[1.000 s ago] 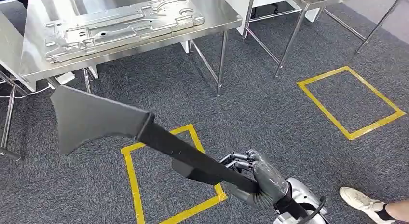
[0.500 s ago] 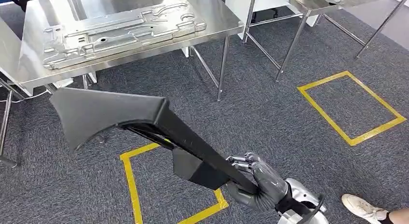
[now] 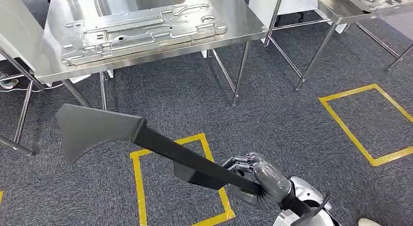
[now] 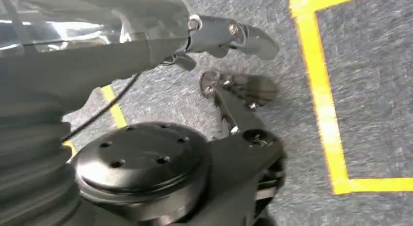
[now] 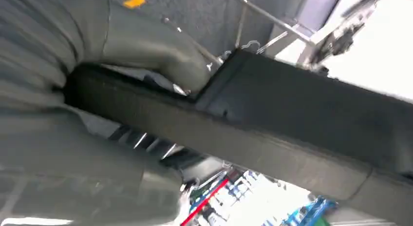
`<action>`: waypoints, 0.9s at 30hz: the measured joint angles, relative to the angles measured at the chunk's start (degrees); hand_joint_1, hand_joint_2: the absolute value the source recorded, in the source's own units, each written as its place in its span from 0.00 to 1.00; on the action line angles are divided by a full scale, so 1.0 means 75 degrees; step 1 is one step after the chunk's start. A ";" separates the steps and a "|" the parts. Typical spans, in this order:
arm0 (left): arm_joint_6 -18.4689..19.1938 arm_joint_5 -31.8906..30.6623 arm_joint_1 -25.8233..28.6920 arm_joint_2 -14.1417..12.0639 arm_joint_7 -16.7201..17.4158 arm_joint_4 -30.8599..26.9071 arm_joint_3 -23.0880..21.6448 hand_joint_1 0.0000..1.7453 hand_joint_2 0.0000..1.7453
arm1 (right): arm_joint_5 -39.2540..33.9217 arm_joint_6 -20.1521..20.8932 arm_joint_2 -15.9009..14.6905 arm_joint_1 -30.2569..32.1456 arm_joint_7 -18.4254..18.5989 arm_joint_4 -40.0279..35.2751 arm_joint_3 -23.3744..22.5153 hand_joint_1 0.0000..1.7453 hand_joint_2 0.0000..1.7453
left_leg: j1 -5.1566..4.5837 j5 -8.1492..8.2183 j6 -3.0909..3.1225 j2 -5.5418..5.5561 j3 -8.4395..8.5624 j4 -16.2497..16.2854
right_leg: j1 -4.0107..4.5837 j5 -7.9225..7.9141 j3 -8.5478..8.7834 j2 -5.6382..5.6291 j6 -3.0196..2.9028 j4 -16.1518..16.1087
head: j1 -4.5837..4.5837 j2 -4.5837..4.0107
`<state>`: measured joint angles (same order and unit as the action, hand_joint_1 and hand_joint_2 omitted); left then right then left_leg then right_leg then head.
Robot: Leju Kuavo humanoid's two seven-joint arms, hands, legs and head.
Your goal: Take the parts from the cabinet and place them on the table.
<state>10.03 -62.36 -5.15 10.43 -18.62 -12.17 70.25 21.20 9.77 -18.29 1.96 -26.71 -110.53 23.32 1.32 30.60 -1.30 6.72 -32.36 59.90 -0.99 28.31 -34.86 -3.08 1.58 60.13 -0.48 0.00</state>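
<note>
My right hand (image 3: 260,182) grips one end of a long black part (image 3: 160,144) low in the head view. The part slants up and to the left over the carpet and ends in a wide flared plate (image 3: 92,128). In the right wrist view my thick thumb (image 5: 156,46) wraps over the same black part (image 5: 302,119). The steel table (image 3: 243,26) stands ahead, beyond the part's far end. My left hand (image 4: 146,50) hangs over the floor with its fingers (image 4: 243,33) apart and nothing in them.
A large stamped metal panel (image 3: 141,31) covers much of the table. A second steel table (image 3: 341,9) with metal parts stands at the far right. Yellow tape squares (image 3: 139,187) (image 3: 348,133) mark the grey carpet. A person's shoe (image 3: 370,222) shows at the bottom right.
The whole view has shifted, so the camera has moved; the table now sits further right. The black part has rolled in my right hand and its wide end sits lower. My grip is unchanged.
</note>
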 joint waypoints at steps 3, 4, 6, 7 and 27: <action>0.0000 0.0000 -0.0017 -0.0006 -0.0009 0.0000 0.0006 0.00 1.00 | -0.0006 0.0000 -0.0003 -0.0035 -0.0015 0.0003 0.0009 1.00 1.00 | -0.0098 0.0313 -0.0059 -0.0675 -0.0264 0.0717 | -0.0068 0.0084 0.0218 0.0281 -0.0176 -0.0093 | 0.0015 0.0000; 0.0000 0.0000 -0.0027 -0.0006 -0.0012 0.0000 0.0006 0.00 1.00 | -0.0009 0.0000 -0.0003 -0.0035 -0.0023 0.0012 0.0012 1.00 1.00 | -0.0094 0.0568 -0.0061 -0.0781 -0.0602 0.1351 | -0.0049 0.0137 0.0286 0.0378 -0.0204 -0.0093 | 0.0015 0.0000; 0.0003 0.0000 -0.0021 -0.0006 -0.0023 0.0000 0.0006 0.00 1.00 | -0.0029 0.0000 -0.0003 -0.0045 -0.0055 0.0047 0.0026 1.00 1.00 | -0.0093 0.0839 -0.0066 -0.0827 -0.1227 0.2403 | -0.0037 0.0232 0.0390 0.0478 -0.0220 -0.0093 | 0.0015 0.0000; 0.0003 0.0000 -0.0003 -0.0006 -0.0026 0.0000 0.0009 0.00 1.00 | -0.0044 -0.0003 -0.0003 -0.0051 -0.0061 0.0061 0.0032 1.00 1.00 | -0.0090 0.0724 -0.0069 -0.0828 -0.1326 0.2459 | -0.0036 0.0272 0.0446 0.0504 -0.0219 -0.0093 | 0.0015 0.0000; -0.0070 0.0023 -0.0053 -0.0061 -0.0140 -0.0012 0.0079 0.00 1.00 | -0.0163 -0.0125 0.0096 -0.0270 -0.0227 0.0341 0.0131 1.00 1.00 | -0.0116 0.0044 0.0179 -0.0645 0.0070 0.0098 | 0.0056 -0.0159 -0.0150 0.0503 0.0049 0.0206 | 0.0009 -0.0003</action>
<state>9.51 -62.18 -5.55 9.97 -19.67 -12.26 70.84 19.98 8.83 -17.57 -0.06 -28.41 -107.97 24.31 0.46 30.93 0.05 1.89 -31.83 60.63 -0.58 27.11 -35.99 0.69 1.94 61.67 -0.42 -0.02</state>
